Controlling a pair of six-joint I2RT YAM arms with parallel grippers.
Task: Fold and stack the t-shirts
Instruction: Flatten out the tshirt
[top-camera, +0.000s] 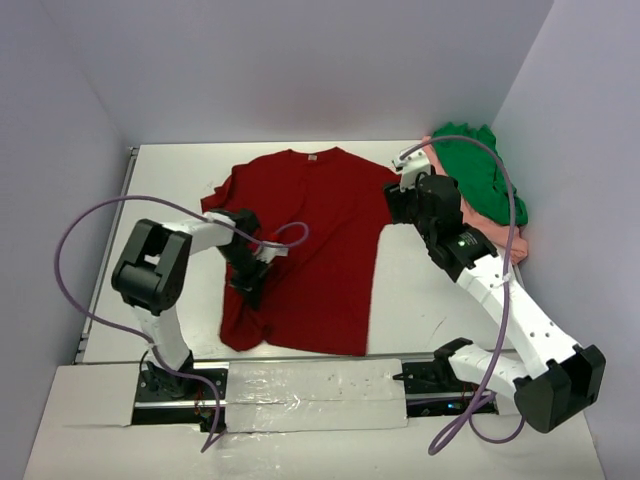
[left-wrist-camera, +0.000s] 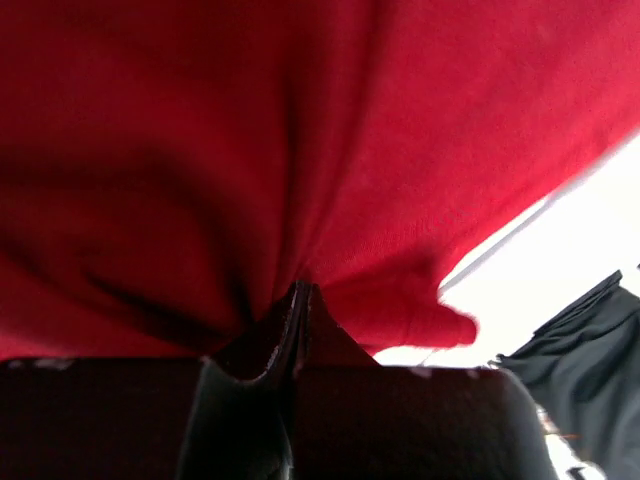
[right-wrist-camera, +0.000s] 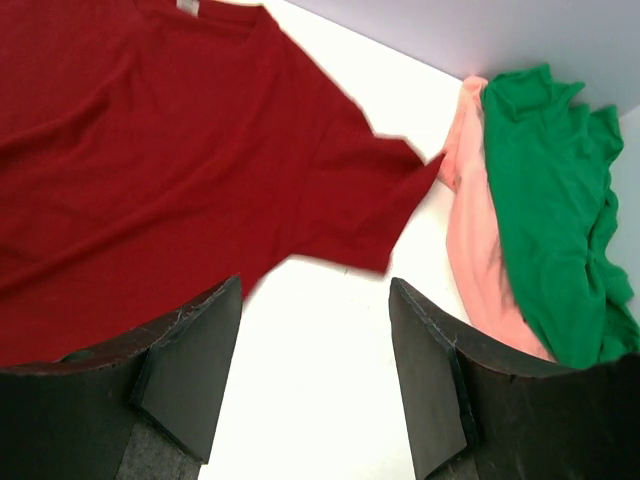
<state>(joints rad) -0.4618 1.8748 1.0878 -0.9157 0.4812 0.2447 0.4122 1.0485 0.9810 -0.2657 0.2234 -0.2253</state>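
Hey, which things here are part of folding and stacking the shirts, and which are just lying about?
For the job: dark red t-shirt, gripped by the left pincer; green t-shirt; pink t-shirt partly under it; open right pincer.
Just there: purple cables; white table.

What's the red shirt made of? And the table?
Red shirt: soft matte cloth, probably cotton; it bunches into folds where the left gripper pinches it. Table: smooth, hard white top, maybe laminate or painted board; flat, no wrinkles.
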